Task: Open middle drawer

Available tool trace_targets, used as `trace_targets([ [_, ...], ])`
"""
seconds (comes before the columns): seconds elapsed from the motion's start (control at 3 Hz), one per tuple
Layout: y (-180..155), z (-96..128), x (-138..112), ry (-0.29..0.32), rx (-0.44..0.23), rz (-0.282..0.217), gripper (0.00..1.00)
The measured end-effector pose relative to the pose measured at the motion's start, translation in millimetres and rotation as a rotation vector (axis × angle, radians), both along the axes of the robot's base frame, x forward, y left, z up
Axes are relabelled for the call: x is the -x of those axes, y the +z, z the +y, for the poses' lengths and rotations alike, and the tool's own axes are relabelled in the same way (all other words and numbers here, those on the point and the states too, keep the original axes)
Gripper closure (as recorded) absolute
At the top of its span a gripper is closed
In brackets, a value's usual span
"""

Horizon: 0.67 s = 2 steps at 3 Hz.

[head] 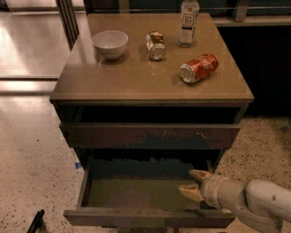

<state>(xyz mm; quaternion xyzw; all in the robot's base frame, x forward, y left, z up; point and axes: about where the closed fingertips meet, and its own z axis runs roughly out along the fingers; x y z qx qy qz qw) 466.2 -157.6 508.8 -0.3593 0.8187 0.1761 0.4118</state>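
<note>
The middle drawer [145, 218] is pulled far out at the bottom of the cabinet. Its plain dark front faces me and its flat olive-brown inside [136, 192] is exposed. My gripper [192, 184] reaches in from the lower right, over the drawer's right inner part, just behind the front panel. Its two pale fingers [201, 174] stand apart and hold nothing. The white forearm [262, 204] trails off to the right edge.
Above the open drawer is a taller front with pale scratch marks [150, 135], slightly out. On the cabinet top [136, 79] stand a white bowl [110, 43], a small tipped can [156, 46], a water bottle [186, 17] and a lying red can [199, 68]. Speckled floor lies left.
</note>
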Motion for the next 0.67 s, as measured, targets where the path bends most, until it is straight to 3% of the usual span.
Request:
trace_targets([
  [0.33,0.0,0.0,0.0,0.0,0.0,0.0,0.0],
  [0.67,0.0,0.1,0.0,0.0,0.0,0.0,0.0],
])
